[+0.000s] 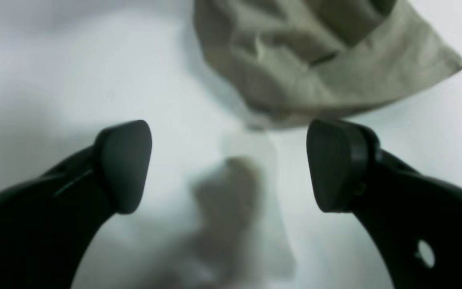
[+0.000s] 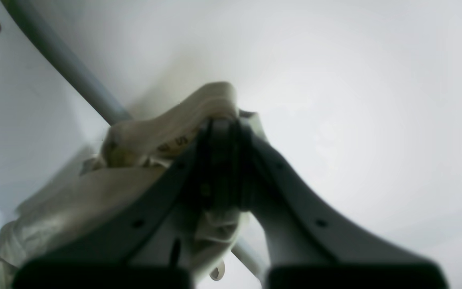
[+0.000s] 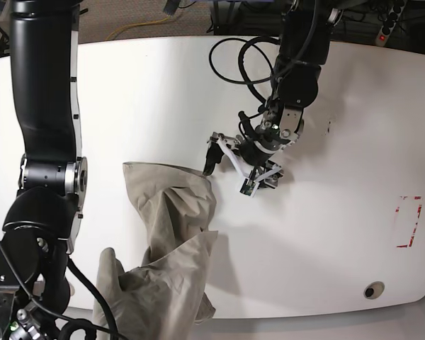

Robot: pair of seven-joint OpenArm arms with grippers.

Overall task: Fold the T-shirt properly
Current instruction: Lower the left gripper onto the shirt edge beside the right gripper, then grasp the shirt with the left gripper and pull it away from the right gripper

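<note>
Now, we start at the left claw (image 1: 229, 166), its two dark pads spread wide apart with nothing between them, hovering just above the white surface (image 1: 74, 72). Right beyond the pad tips sits a rumpled corner of the T-shirt (image 1: 315, 60), close but not yet touched. In the base view that same claw (image 3: 230, 164) hangs at the upper corner of the khaki cloth, fingers straddling bare white.

Over to the right claw (image 2: 221, 132): its fingers are pressed together, clamped on a bunched edge of the T-shirt, what looks like a hem or neck band with a tag tucked by it. The cloth drapes down and away from that grip. Just where on the garment it holds, we cannot tell.

The T-shirt itself hangs crumpled from the raised right claw, with only its far part resting on the surface, nowhere near flat.

So we judge this the spreading-out step, before any fold. One corner is pinned; the next move calls for the left claw to drop onto that nearby corner, close, and then both arms to pull apart so the cloth opens flat.

The count: one T-shirt, two claws, two arms, one surface.
</note>
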